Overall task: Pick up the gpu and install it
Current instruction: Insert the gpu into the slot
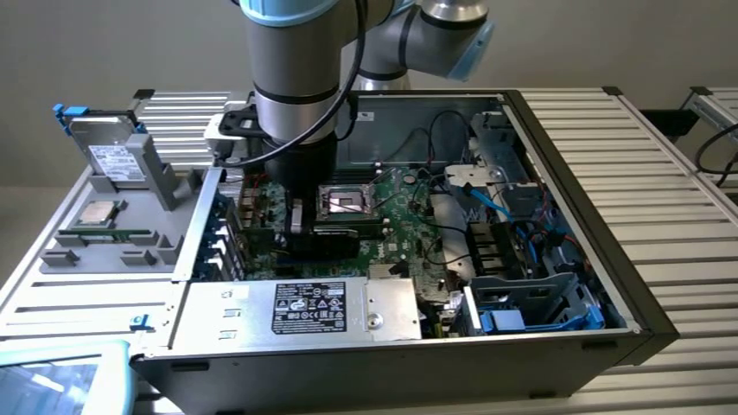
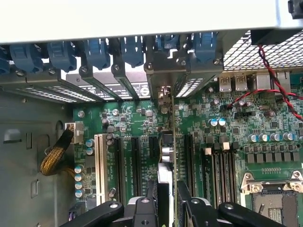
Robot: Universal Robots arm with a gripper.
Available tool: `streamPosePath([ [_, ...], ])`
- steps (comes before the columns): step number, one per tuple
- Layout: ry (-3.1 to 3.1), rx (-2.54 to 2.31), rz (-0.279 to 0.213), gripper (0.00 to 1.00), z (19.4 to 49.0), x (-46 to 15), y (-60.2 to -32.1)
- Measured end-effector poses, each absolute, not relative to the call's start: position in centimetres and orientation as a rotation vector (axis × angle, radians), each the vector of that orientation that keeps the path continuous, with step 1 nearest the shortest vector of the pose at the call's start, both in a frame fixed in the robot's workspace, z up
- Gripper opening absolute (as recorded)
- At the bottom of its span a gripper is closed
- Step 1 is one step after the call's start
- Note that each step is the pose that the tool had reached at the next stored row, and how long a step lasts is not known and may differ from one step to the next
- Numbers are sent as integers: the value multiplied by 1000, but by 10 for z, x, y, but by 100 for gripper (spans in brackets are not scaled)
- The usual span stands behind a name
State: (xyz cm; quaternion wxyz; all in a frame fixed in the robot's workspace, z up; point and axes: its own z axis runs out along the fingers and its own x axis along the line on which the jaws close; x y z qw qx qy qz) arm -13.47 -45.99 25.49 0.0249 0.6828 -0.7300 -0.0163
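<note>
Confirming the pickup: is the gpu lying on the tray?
No, the gpu is held edge-on in the gripper above the motherboard.

The gpu (image 2: 166,156) is matt green circuit board with shiny bare metal at one end. The gripper (image 2: 166,189) is smooth black with a slight sheen; the table (image 1: 645,156) is ribbed metal.
</note>
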Motion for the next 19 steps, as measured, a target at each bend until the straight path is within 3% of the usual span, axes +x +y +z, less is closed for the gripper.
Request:
streamPosePath([
  [19,-2255,2110,-57,28,265,-134,-458],
])
